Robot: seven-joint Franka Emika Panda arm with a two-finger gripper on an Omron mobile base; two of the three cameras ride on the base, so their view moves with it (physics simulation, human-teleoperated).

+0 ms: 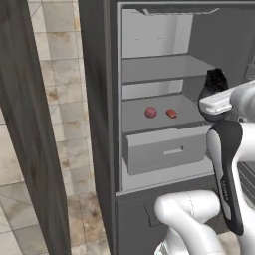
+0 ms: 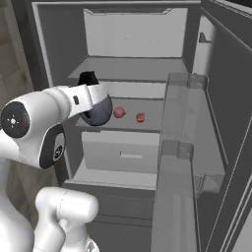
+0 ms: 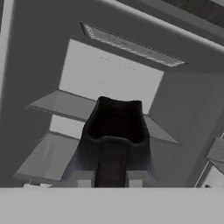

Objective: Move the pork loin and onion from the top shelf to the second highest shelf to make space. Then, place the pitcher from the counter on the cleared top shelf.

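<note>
Gripper [image 3: 110, 178] clenched on the pitcher [image 3: 114, 131], fingertips [image 3: 84, 178] pressed either side of its loop handle at the bottom centre of the hand view. Glossy dark jug, bulbous below, narrowing to a flared neck; seen mid-right in the left base view, mid-left in the right base view, held just outside the open fridge, level with the second highest shelf [image 1: 137, 119]. Top shelf [image 1: 149, 69], upper centre of the left base view: thin flat grey board, bare, tall white-backed compartment above with open room up to the ceiling. Onion [image 1: 150, 112], smooth dark red ball, and pork loin [image 1: 171, 113], flatter red-pink lump, apart from each other mid-shelf on the shorter second board, well back from its front edge. Grey drawer box [image 1: 164, 152] directly beneath. Door bins [image 2: 184, 142], translucent grey, crowding the right side of the right base view.
</note>
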